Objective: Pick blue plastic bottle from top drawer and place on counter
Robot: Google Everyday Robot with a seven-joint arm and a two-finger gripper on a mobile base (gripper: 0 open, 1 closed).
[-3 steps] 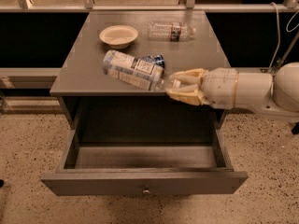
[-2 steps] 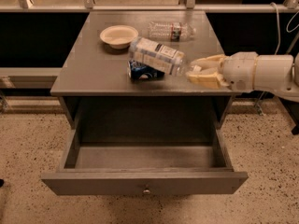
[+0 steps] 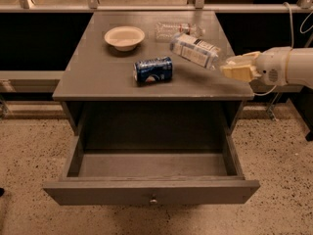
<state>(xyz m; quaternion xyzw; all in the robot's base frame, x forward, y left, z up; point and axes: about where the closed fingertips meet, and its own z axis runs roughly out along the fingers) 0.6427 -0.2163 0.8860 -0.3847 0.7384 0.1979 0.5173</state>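
Nearest to me the top drawer [image 3: 151, 190] hangs fully open with its knob [image 3: 153, 199] facing out. It looks empty inside, so nothing down there gets in my way.

Up on the counter [image 3: 93, 77], a dark blue soda can [image 3: 153, 70] lies on its side near the front edge, just left of where I'm working. The gripper [image 3: 229, 66] sits off the right edge of the counter. As far as I can tell its fingers are pinched on the cap end of the blue plastic bottle [image 3: 194, 51]. The bottle sticks out tilted over the right half of the counter, not resting on it yet as far as I can see.

My worry is that grip. Holding it by one end with the whole body cantilevered out means it could swing or slip. Let go at this tilt and it lands on its side and rolls, maybe off the right edge or into the can.

Further back, a tan bowl [image 3: 124, 37] sits well to the left, no issue there. A clear crinkled bottle [image 3: 173, 31] lies just behind the blue one, and it's close enough to bump if I set down too deep.
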